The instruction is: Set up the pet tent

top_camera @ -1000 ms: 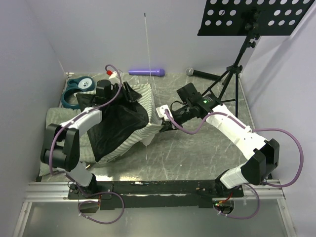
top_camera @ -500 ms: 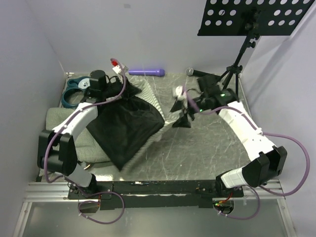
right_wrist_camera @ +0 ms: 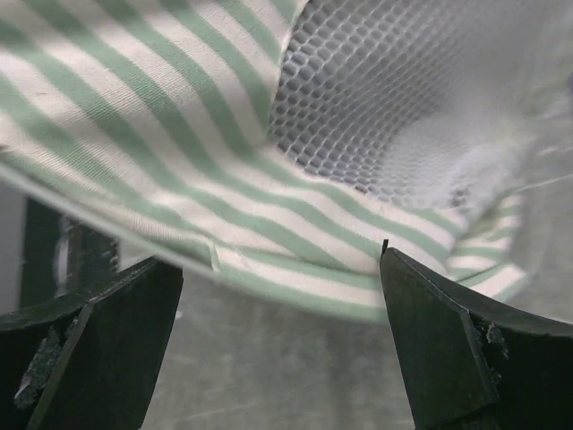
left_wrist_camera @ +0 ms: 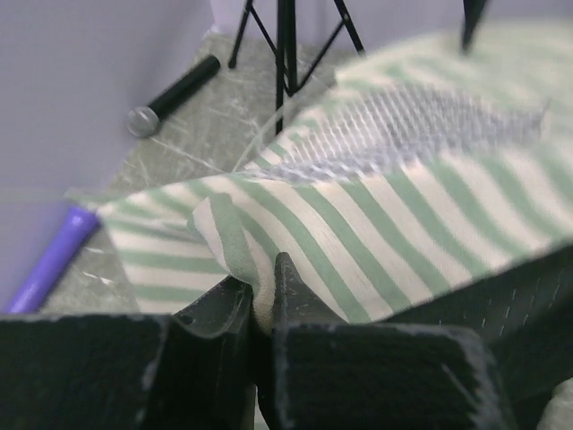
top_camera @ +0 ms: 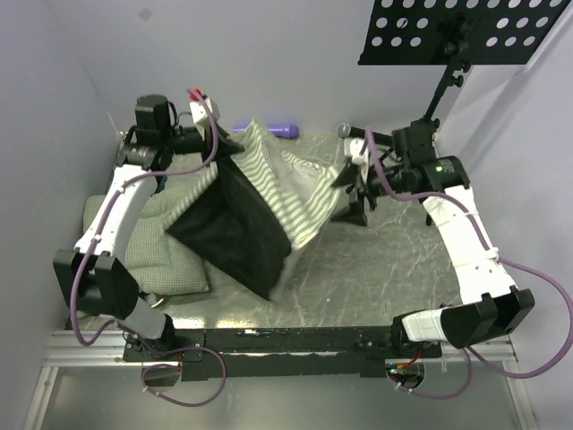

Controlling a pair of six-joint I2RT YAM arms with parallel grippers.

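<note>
The left gripper [left_wrist_camera: 262, 300] is holding the green-and-white striped fabric pet tent [top_camera: 285, 188] up over the grey scratched table [top_camera: 385, 269], left of centre, with its jaws clamped on a fold of cloth. The tent's black lining [top_camera: 235, 235] is hanging limp, so the tent is probably light, soft and floppy. The hemmed edges are looking like the surest holds. The right gripper [right_wrist_camera: 277, 287] is hovering just beside the white mesh panel [right_wrist_camera: 376, 116], jaws wide apart

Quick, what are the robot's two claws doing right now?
Left gripper: closed, pinching a fold of the pet tent.
Right gripper: open, gripping nothing.
</note>
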